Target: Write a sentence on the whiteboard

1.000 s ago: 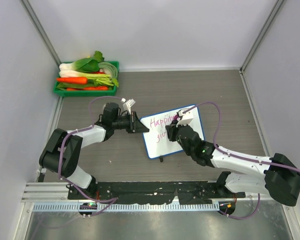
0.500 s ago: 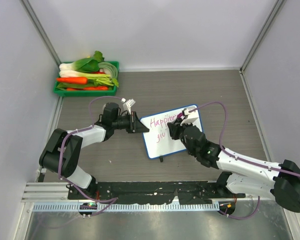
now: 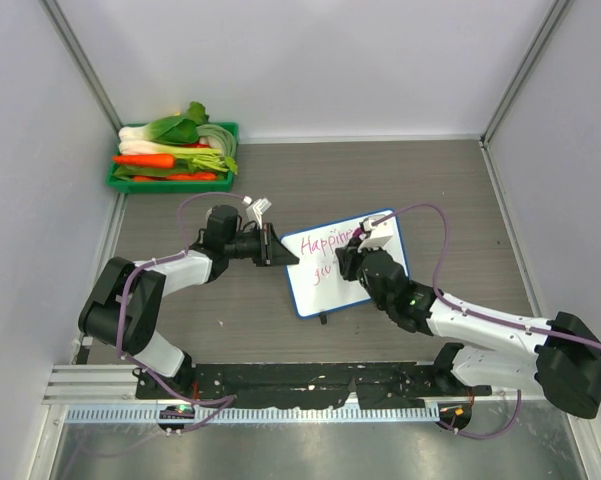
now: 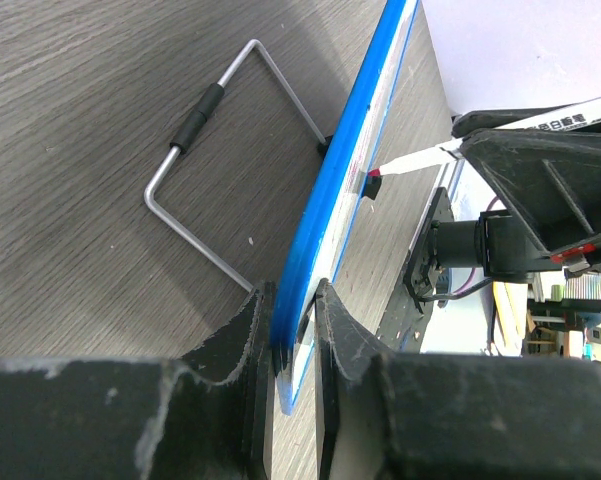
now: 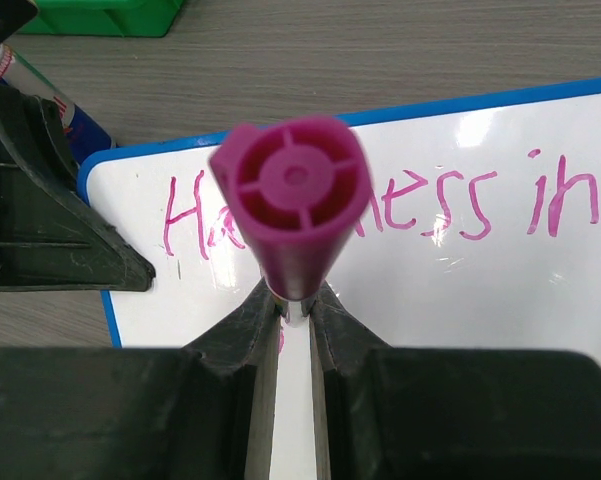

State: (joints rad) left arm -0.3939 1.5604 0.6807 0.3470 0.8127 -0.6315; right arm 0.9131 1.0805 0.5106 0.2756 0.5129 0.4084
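Grey wood-grain table (image 3: pixel 310 180), white walls (image 3: pixel 310 60)

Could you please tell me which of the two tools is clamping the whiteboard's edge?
The left tool: it pinches the blue rim of the whiteboard, while the right tool holds a pink marker instead.

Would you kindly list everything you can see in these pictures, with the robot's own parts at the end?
whiteboard: one, white with blue rim, middle of the table
sentence: one, pink, two lines on the whiteboard
marker: one, pink end, in the right gripper over the whiteboard
wire stand: one, silver with black sleeve, at the whiteboard's back
tray: one, green, far left corner
carrots: count unclear, orange, in the tray
leafy greens: several, green and white, in the tray
table: one, grey-brown wood
left gripper: one, black, shut on the whiteboard's left edge
right gripper: one, black, shut on the marker
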